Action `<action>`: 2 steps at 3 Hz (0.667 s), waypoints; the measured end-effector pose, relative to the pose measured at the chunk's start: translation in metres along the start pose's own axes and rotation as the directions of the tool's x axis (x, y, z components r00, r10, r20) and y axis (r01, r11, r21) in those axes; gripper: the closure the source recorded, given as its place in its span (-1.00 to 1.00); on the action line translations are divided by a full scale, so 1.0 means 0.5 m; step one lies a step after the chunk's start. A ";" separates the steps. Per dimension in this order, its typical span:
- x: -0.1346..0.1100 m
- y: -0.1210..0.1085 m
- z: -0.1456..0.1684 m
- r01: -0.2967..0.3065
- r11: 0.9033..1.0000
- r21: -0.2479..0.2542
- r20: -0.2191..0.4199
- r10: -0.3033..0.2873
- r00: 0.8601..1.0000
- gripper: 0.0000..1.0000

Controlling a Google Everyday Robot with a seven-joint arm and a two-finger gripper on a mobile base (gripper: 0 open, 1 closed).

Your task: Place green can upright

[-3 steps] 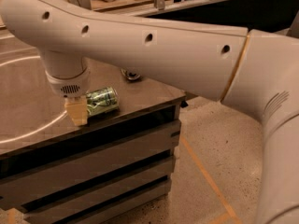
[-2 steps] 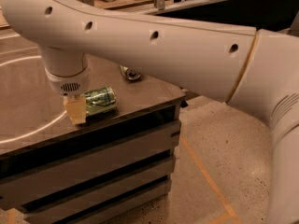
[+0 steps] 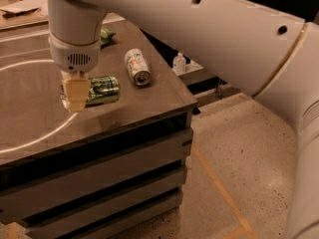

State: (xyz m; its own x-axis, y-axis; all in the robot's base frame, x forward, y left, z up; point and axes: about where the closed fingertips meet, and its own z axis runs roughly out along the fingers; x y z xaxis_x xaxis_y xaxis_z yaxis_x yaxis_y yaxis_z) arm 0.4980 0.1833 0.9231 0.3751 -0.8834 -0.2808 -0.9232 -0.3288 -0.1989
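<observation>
Camera view. We are looking down on a dark table (image 3: 149, 101) with slatted sides, its near right corner jutting toward the speckled floor (image 3: 249, 148).

The green can (image 3: 103, 90) is held on its side above the tabletop, closer to the near edge than to the far edge, and well in from the near right corner. Its long axis is running roughly along the near edge.

The gripper (image 3: 75, 94) is hanging straight down from the pale arm (image 3: 164, 19), which is crossing the top of the frame. The gripper is sitting toward the can's left end and covering part of it, so mostly the can's right portion is showing. The gripper is clamped on the can.

A white can (image 3: 137, 67) with green and red marks is lying on its side, nearer the right edge and apart from the green can. A green snack bag (image 3: 106, 35) is peeking out beyond the arm toward the far edge. A thin white arc (image 3: 37, 136) is curving across the tabletop to the left.
</observation>
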 end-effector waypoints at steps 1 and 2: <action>-0.025 -0.023 -0.059 0.011 0.999 -0.032 0.126 -0.007 0.992 1.00; -0.051 -0.051 -0.114 0.012 0.998 -0.067 0.331 0.011 0.944 1.00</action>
State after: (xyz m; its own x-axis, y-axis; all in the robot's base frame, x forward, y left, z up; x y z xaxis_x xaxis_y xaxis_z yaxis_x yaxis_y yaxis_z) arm 0.5070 0.1952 0.9889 0.3715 -0.7265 -0.5781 -0.9221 -0.3612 -0.1388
